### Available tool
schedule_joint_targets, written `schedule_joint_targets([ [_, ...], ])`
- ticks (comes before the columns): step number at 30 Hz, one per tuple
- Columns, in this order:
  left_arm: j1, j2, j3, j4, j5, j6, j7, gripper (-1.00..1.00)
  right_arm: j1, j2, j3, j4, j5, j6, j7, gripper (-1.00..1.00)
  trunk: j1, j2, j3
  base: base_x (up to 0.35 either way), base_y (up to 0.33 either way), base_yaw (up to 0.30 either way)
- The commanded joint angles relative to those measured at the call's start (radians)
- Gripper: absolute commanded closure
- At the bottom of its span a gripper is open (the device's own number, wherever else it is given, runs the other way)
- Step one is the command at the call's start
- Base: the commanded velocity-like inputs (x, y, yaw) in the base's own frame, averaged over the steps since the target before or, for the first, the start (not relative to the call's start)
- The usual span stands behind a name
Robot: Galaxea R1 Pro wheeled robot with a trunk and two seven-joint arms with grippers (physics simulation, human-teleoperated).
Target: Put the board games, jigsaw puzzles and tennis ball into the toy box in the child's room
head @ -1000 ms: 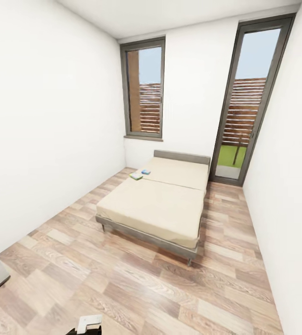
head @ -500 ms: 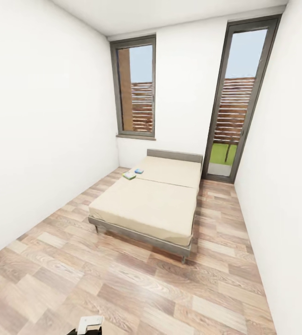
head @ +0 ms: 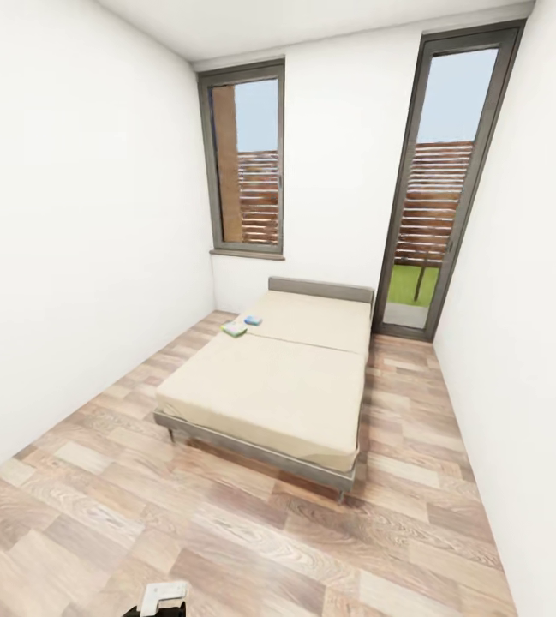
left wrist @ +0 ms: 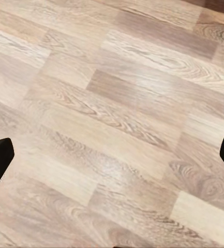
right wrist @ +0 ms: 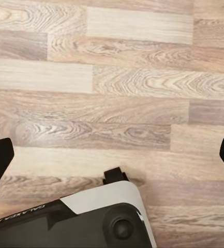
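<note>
While both grippers (left wrist: 112,155) (right wrist: 112,155) hang spread and empty over floor (head: 226,531), two board games (head: 242,326) lie at the bed's (head: 269,386) left edge, near the headboard.

Bed (head: 269,390) fills mid-room, headboard against the far wall. Wood floor (head: 98,506) bare along the bed's left side and before its foot edge; narrower strip between its right edge and the right wall. Mattress bare except two small board games (head: 241,326) at its far left edge. Both grippers hang over bare floor, fingertips wide apart.
</note>
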Motion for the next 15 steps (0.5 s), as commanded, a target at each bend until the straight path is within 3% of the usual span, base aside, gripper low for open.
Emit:
schedule_joint_targets([
  [1,-0.001,0.000,-0.001,0.001,0.001,-0.003,0.003,-1.00,-0.001,0.002,-0.007,-0.001,-0.003,-0.003,0.000,-1.00,0.001,-0.002,-0.002,0.310,0.135,-0.176],
  [9,-0.001,0.001,-0.001,0.001,0.001,-0.003,0.003,-1.00,-0.001,0.002,-0.009,-0.001,-0.005,-0.005,0.000,-1.00,0.001,-0.002,-0.002,0.275,0.166,-0.239],
  [15,-0.001,-0.001,-0.001,0.001,0.001,-0.003,0.004,-1.00,-0.001,0.002,-0.010,-0.001,-0.007,-0.005,0.000,-1.00,0.001,-0.002,-0.002,0.085,0.057,-0.275],
])
